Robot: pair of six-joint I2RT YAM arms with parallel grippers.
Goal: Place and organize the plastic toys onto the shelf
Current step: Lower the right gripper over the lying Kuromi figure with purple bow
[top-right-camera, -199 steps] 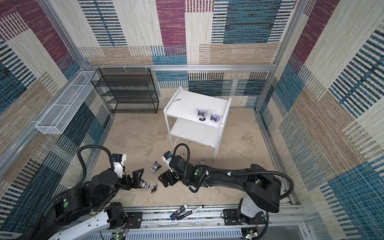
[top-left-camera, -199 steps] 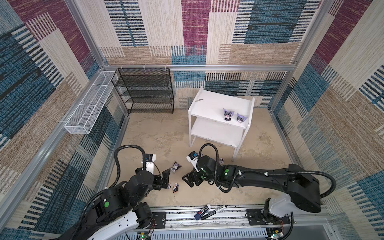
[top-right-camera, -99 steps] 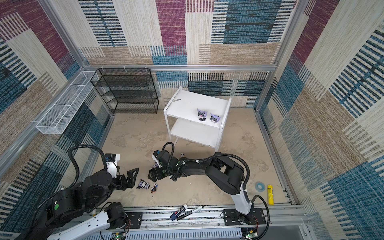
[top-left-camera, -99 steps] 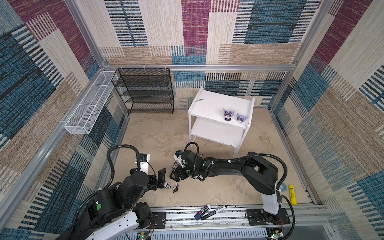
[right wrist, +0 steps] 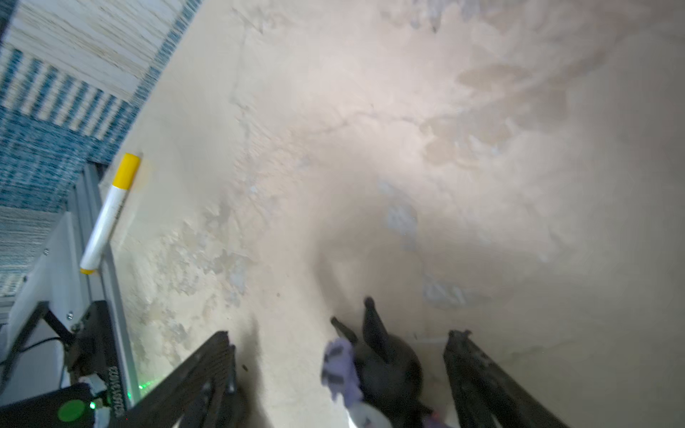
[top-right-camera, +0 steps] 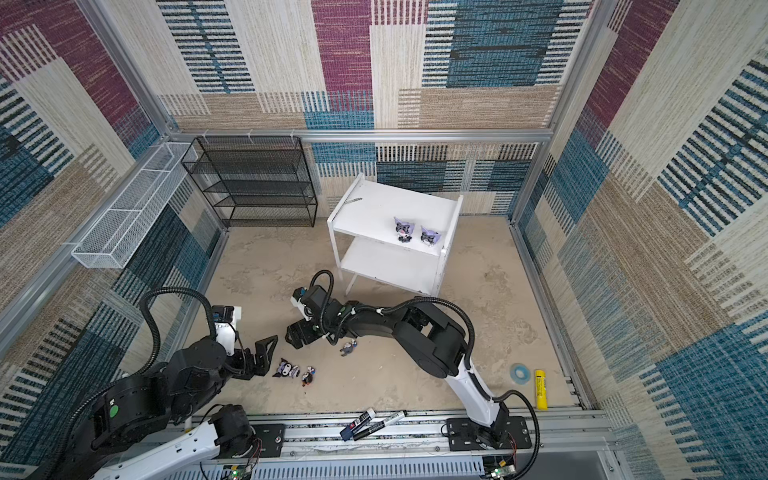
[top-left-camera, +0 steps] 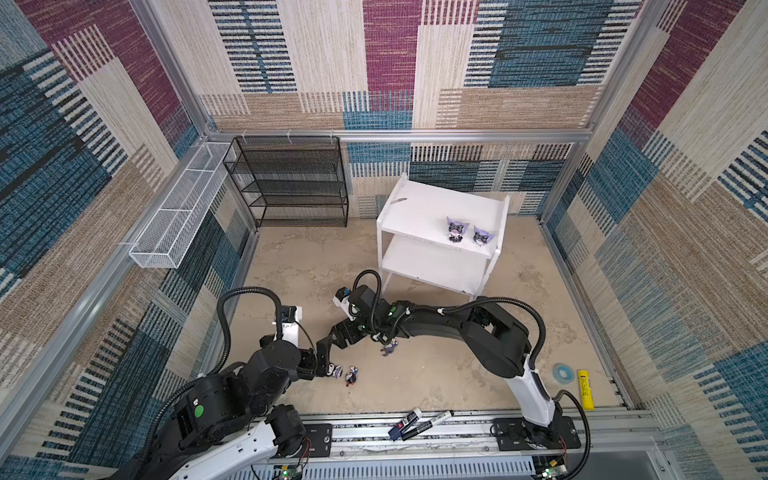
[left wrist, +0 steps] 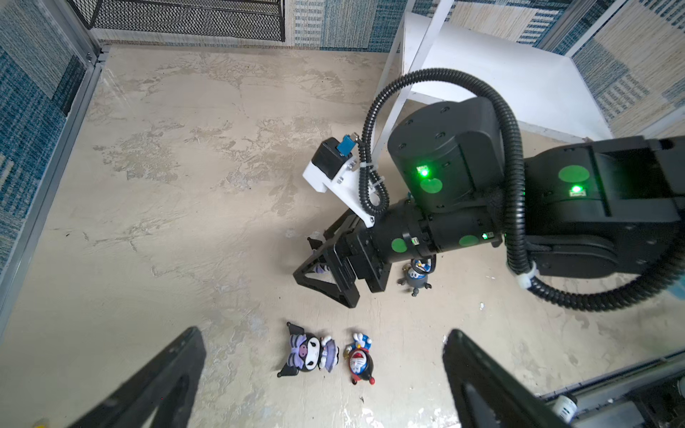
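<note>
Since one second ago my right claw (right wrist: 340,336) swung leftward; now it stands spread wide around a blurred black-hooded toy (right wrist: 385,367) on the floor (left wrist: 185,185). My left claw (left wrist: 324,331) hangs released over two floor toys (left wrist: 311,352). One small toy (left wrist: 417,278) lies half hidden under my right arm (left wrist: 444,229). Two lilac toys (top-left-camera: 457,226) stand atop the shelf (top-left-camera: 419,208).
</note>
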